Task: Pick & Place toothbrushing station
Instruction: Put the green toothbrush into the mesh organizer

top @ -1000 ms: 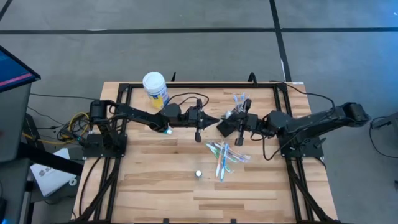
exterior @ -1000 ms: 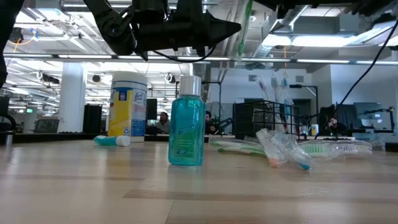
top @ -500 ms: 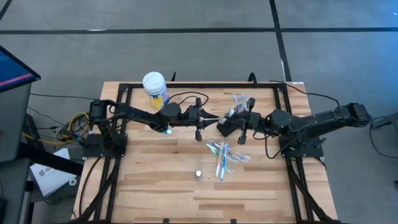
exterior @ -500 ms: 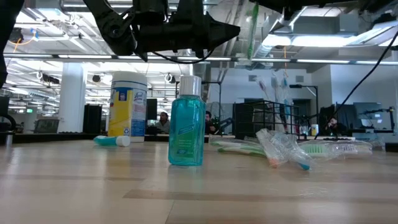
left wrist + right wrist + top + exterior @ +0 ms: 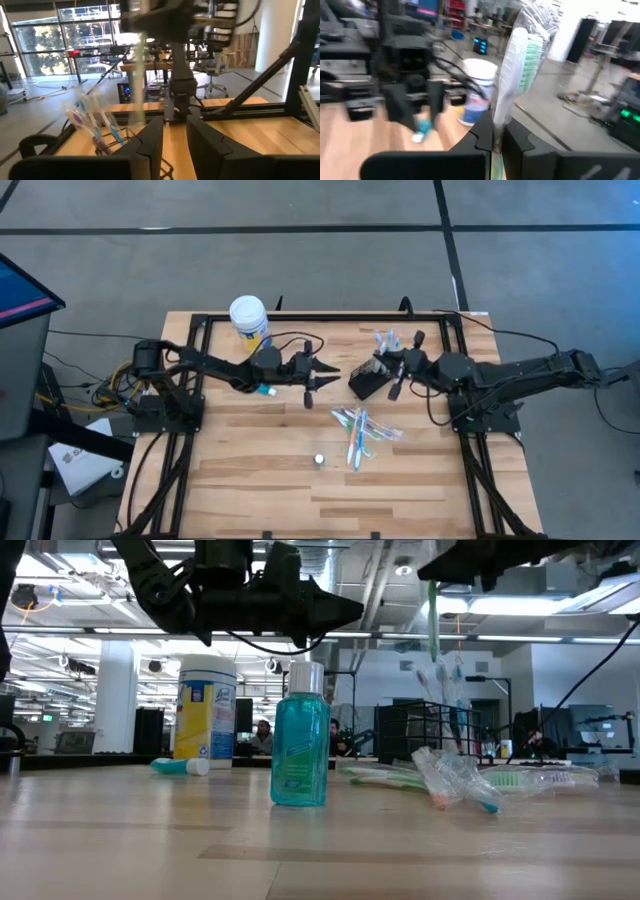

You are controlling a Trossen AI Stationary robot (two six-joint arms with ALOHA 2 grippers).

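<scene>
1 green toothbrush [image 5: 512,70] is pinched upright in the right gripper [image 5: 496,131], above the mesh holder [image 5: 368,377]. Left gripper [image 5: 330,369]: held mid-table, fingers slightly parted, nothing held.

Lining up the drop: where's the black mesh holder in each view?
High: black mesh holder mid-table, right of centre.
Low: holder behind, right of the teal bottle.
Left wrist: holder ahead, brushes standing in it.
Right wrist: not in it.
Landmark: white-lidded jar, absent from left wrist.
</scene>
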